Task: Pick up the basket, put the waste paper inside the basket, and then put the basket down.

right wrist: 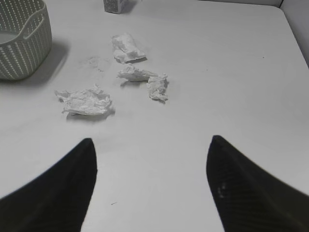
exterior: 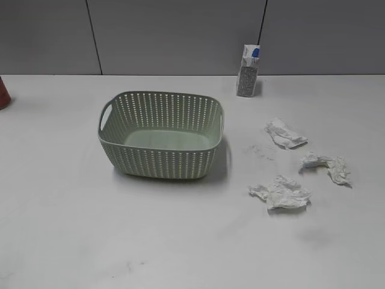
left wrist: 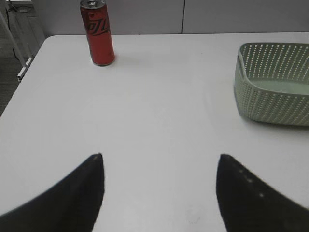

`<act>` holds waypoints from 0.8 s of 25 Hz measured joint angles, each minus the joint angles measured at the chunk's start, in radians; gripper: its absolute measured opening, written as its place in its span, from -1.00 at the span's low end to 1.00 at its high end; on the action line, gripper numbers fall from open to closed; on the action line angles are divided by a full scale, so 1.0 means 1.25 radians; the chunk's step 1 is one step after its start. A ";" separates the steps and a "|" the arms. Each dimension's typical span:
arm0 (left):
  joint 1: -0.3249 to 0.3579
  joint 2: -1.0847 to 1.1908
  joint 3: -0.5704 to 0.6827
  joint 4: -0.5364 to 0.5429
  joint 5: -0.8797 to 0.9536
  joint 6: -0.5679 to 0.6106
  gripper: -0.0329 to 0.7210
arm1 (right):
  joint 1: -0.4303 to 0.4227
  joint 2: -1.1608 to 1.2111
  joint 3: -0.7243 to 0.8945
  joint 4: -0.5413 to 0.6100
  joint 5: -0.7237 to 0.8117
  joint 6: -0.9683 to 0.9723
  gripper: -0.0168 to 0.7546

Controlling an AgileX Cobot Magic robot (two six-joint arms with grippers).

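The pale green perforated basket [exterior: 161,133] stands empty on the white table, left of centre; it also shows in the left wrist view [left wrist: 273,82] and the right wrist view [right wrist: 21,41]. Three crumpled white paper wads [right wrist: 128,48] lie to its right: one far [exterior: 285,133], one right [exterior: 326,165], one near [exterior: 281,192]. In the right wrist view they lie ahead of the jaws, [right wrist: 147,81], [right wrist: 85,100]. My left gripper [left wrist: 159,157] is open and empty, well left of the basket. My right gripper [right wrist: 150,140] is open and empty, short of the wads. Neither gripper shows in the exterior view.
An upright white-grey carton with a blue mark [exterior: 249,70] stands at the back, behind the wads. A red drinks can [left wrist: 97,33] stands at the table's far left; its edge shows in the exterior view [exterior: 3,93]. The table's left edge drops off near it.
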 joint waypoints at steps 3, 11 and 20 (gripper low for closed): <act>0.000 0.000 0.000 0.000 0.000 0.000 0.55 | 0.000 0.000 0.000 0.001 0.000 0.000 0.51; 0.000 0.000 0.000 0.000 0.000 0.000 0.55 | 0.000 0.000 0.000 0.001 0.000 -0.001 0.51; 0.000 0.000 0.000 0.000 -0.001 0.000 0.55 | 0.000 0.000 0.000 0.001 0.000 -0.002 0.51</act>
